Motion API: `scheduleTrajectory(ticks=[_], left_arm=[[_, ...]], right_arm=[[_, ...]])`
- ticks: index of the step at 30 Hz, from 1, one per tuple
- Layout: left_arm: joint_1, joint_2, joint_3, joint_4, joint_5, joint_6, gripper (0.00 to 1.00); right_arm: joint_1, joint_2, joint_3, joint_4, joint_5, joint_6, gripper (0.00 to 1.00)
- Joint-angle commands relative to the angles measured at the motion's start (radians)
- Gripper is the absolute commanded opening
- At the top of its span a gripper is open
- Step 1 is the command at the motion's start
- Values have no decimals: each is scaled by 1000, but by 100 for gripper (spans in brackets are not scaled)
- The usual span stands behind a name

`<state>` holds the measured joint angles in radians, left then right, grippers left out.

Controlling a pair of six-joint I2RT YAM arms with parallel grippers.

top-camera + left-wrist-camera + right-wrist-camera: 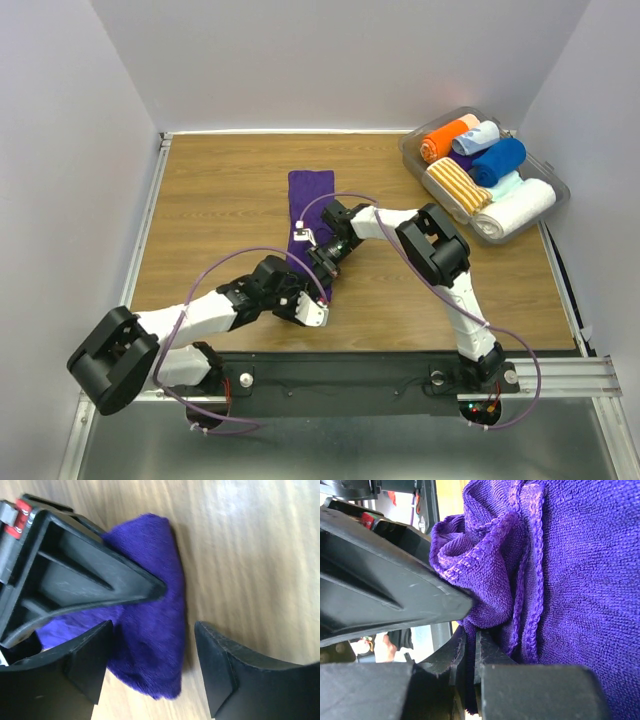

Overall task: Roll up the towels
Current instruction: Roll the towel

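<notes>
Where the purple towel (pixel 311 195) lies: flat on the table (pixel 220 200), stretching away beyond both sets of fingertips, with its near end bunched into a loose first turn right at the hands.
Long axis: runs straight outward from the hands, so any roll must travel forward along it, away from the wrists.
Right gripper (pixel 326 256): pinched tight on the hemmed edge of the bunched end, with cloth caught between its 2 fingers (pixel 490 660).
Left gripper (pixel 152 647): jaws well apart and straddling the bunched end. 1 finger is just beside the cloth, the other stands clear with bare wood between. It holds nothing.
Nearer hand: both sit at the near end, close against each other. Only the right has cloth.
Next move (judgement): the left needs its own pinch on that end before the turn can go forward evenly.
Blue towel (pixel 497 160): rolled, in the bin (pixel 408 152), well off to the right gripper's outer side.
</notes>
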<state>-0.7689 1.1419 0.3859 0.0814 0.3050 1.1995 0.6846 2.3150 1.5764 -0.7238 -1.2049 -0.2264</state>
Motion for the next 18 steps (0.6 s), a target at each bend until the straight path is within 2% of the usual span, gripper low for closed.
scheduleTrajectory(ticks=[1, 4, 7, 9, 10, 11, 13, 14, 15, 18], left_arm=[[-4, 47, 33, 46, -55, -18, 69], [-4, 93, 66, -28, -63, -29, 49], [-3, 136, 128, -193, -27, -69, 34], [0, 137, 154, -256, 26, -78, 31], [0, 136, 163, -284, 43, -77, 29], [0, 146, 182, -336, 74, -71, 28], [5, 168, 202, -376, 95, -77, 27], [9, 206, 234, -428, 129, -84, 25], [19, 229, 252, -455, 149, -84, 24], [69, 307, 329, -546, 228, -97, 24]], right_arm=[[-11, 24, 30, -37, 1, -24, 4], [-17, 20, 27, -48, -1, -36, 6], [-29, -6, 34, -52, 14, -39, 13], [-45, -25, 42, -51, 24, -30, 20], [-66, -34, 56, -51, 39, -25, 27], [-79, -49, 68, -49, 59, -8, 42], [-115, -65, 102, -51, 97, 5, 55], [-129, -74, 132, -49, 140, 22, 67], [-141, -81, 146, -52, 154, 27, 69], [-198, -130, 177, -51, 194, 47, 94]])
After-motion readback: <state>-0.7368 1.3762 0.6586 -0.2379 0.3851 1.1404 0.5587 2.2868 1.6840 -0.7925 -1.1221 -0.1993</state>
